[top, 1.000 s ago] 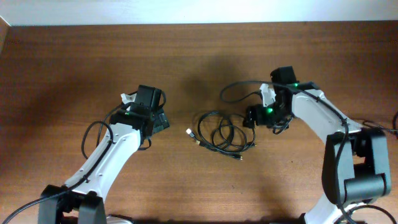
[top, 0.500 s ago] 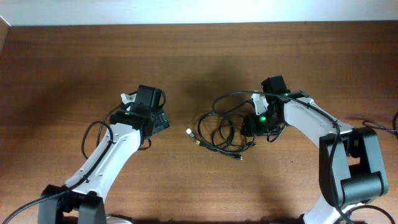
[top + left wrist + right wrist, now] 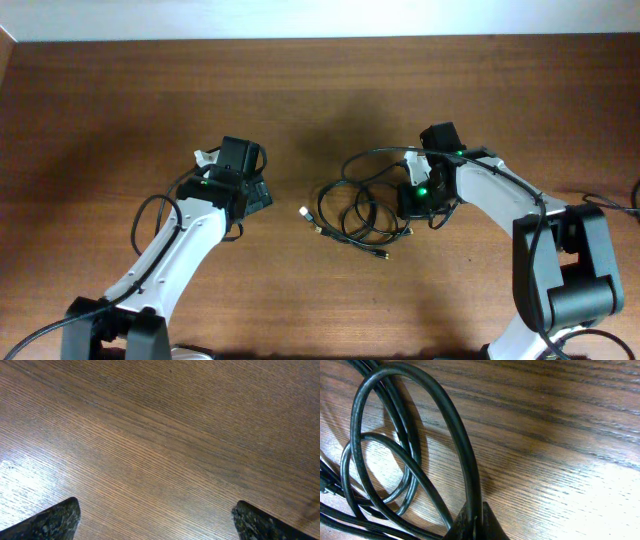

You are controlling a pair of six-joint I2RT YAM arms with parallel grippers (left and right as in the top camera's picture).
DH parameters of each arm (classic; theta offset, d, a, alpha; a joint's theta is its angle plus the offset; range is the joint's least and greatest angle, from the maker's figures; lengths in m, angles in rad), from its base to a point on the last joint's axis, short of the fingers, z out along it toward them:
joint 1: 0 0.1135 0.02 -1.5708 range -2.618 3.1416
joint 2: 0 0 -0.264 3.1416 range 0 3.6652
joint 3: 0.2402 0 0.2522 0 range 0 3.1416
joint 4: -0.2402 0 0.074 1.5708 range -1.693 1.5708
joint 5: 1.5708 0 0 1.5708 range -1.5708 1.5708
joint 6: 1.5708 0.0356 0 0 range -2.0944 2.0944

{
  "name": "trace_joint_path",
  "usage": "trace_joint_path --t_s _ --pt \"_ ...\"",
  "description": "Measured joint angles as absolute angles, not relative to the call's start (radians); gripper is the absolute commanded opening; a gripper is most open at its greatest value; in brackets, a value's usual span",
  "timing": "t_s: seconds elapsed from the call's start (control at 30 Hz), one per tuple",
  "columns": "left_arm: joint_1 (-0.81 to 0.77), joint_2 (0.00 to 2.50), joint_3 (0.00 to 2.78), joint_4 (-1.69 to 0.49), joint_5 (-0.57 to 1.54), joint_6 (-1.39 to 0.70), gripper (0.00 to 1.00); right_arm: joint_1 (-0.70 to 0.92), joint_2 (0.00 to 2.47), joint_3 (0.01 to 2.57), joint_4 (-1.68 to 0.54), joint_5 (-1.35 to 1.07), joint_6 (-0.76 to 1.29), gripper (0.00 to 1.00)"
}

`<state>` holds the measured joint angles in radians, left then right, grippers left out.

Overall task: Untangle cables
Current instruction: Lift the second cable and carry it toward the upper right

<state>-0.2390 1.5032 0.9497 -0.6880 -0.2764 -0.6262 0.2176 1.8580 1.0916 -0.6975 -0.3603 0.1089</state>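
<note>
Thin black flexible cables point(image 3: 352, 218) lie in loose loops at the middle of the brown wooden tabletop point(image 3: 300, 100), one loop pinched by the right end effector point(image 3: 405, 197), with the spread left end effector point(image 3: 262, 193) apart to their left.

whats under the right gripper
The right gripper is shut on one loop of the cables, with bare table beneath. In the overhead view the arm hides the pinch itself.

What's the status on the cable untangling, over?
Left gripper open, apart from cables. Right gripper shut on one loop. Bundle tangled, nothing blocking.
</note>
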Motion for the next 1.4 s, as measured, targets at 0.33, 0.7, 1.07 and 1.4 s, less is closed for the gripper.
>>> trace_joint_path --t_s 0.33,0.7,1.07,1.4 --pt "-0.239 1.503 0.95 -0.688 -0.276 -0.626 0.99 0.218 1.826 1.211 -0.781 -0.557 0.108 0.04" --pt "-0.239 1.503 0.95 -0.688 -0.276 -0.626 0.99 0.218 1.642 1.491 -1.003 -0.596 0.097 0.04" --pt "-0.239 1.503 0.95 -0.688 -0.276 -0.626 0.99 0.218 1.417 1.696 -1.026 -0.597 0.096 0.04" --pt "-0.239 1.503 0.95 -0.688 -0.276 -0.626 0.99 0.218 1.333 1.723 -1.026 -0.597 0.094 0.04"
